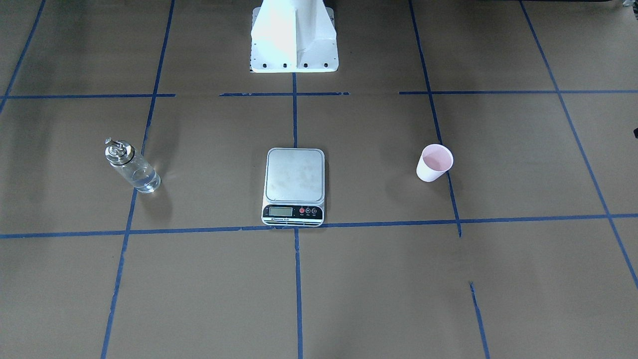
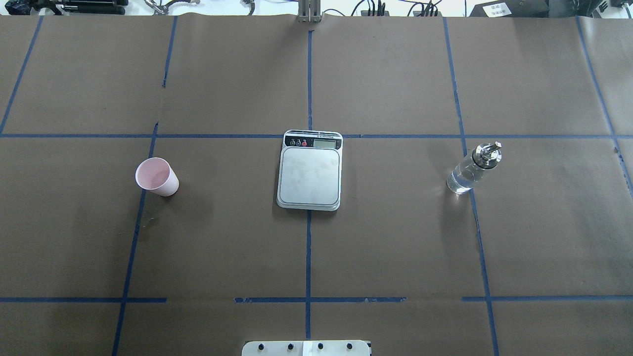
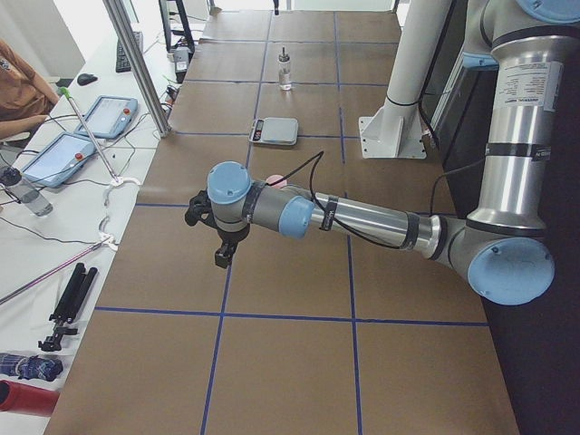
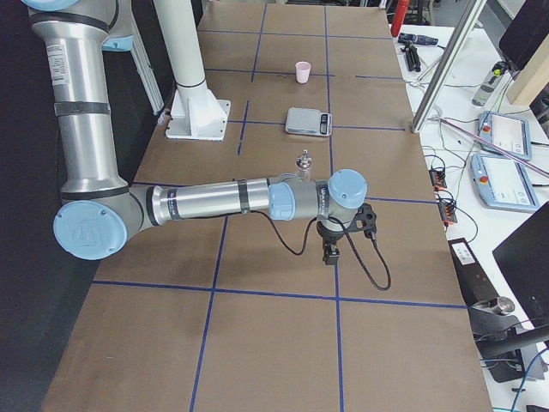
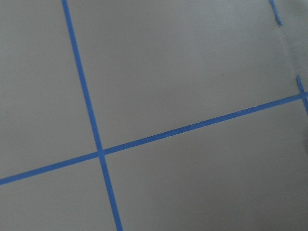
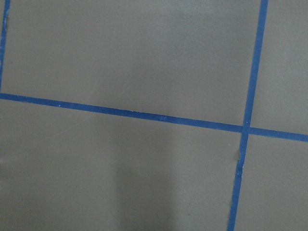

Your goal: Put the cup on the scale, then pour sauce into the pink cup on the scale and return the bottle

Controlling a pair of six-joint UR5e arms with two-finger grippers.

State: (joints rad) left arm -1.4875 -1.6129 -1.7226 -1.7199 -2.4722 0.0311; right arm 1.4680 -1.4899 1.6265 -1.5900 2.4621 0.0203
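Observation:
The pale pink cup (image 2: 157, 176) stands upright on the table's left side, well left of the scale (image 2: 310, 170), whose silver platform is bare. The clear glass bottle (image 2: 474, 168) with its silver pourer stands upright on the right side, with clear sauce (image 2: 462, 179) in its lower part. Neither arm shows in the overhead or front views. In the exterior left view my left gripper (image 3: 224, 254) hangs over bare table at the near end, short of the cup. My right gripper (image 4: 330, 253) hangs likewise, short of the bottle (image 4: 303, 163). Both are open.
Brown paper with a grid of blue tape lines covers the table. The white robot base (image 1: 294, 37) stands on the near side of the scale. A side bench (image 3: 63, 154) with tablets, cables and a seated person runs along the far edge. Both wrist views hold only paper and tape.

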